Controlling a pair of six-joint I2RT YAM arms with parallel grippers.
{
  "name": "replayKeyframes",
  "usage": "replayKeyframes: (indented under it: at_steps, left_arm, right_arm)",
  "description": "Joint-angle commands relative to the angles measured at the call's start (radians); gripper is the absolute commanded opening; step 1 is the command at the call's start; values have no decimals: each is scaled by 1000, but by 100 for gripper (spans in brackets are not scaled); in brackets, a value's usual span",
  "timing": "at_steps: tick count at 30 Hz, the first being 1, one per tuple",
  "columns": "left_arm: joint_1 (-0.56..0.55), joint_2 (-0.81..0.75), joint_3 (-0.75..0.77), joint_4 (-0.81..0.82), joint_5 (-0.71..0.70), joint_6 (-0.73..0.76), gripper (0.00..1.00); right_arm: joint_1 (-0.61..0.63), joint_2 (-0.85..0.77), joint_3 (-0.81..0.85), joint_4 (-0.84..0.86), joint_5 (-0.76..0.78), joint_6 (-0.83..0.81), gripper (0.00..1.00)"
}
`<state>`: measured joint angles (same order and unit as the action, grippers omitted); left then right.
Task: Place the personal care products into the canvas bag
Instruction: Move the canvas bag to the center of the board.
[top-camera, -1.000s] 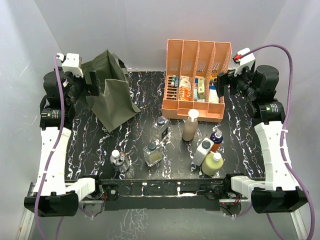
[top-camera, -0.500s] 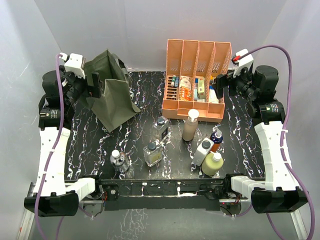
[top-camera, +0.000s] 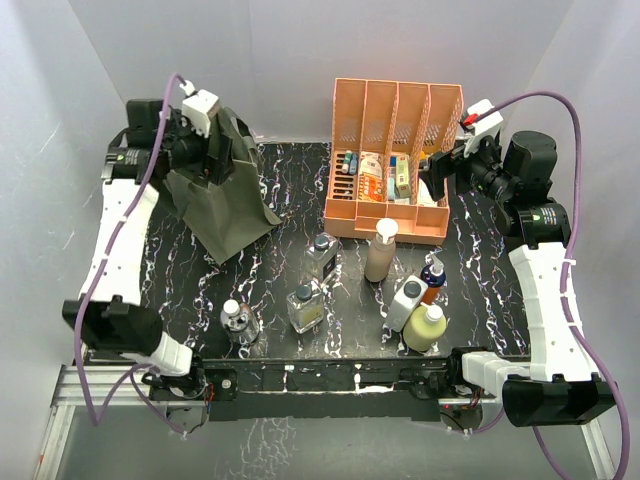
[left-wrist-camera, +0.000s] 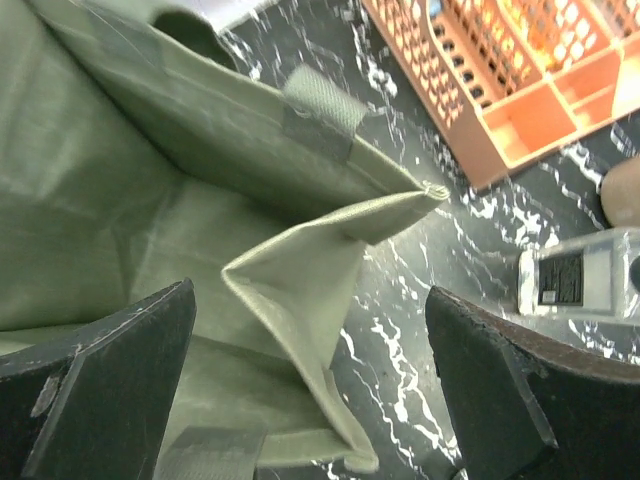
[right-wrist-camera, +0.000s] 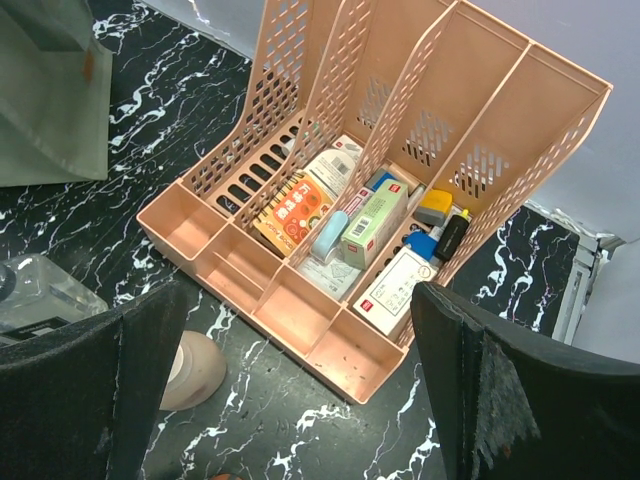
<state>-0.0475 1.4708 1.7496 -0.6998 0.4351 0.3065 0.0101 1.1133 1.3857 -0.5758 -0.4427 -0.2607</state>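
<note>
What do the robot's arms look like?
The left arm and right arm are white shells with black joints. A purple cable loops along each. The left gripper and right gripper each have two wide, black, scuffed fingers.

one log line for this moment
left end effector: open, at canvas bag | right end effector: open, facing file organiser | seven bottles: on table

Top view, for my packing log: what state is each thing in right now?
Canvas bag, slumped, mouth gaping a little.
Bottles, all seven standing upright, outside the bag.
File organiser, upright, small boxes in its slots.
Left hand, open, empty, at the bag's mouth.
Right hand, open, empty, above the organiser.
</note>
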Motion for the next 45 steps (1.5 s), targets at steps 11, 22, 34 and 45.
replayKeyframes:
  at_steps: [11,22,34,45]
  left_arm:
    - [-94,196,110,-280,-18,167,44]
    - [-156,46,27,-500,279,449,0]
    - [-253,31,-40,-404,204,456,0]
    - [-253,-6,-101,-284,112,427,10]
  right_arm:
    - [-7,-40,-12,27,-31,-9,99]
    - [-7,-33,-23,33,-64,-5,99]
    - [-7,-45,-44,30,-76,-7,99]
    - [-7,-37,-40,30,-87,-9,99]
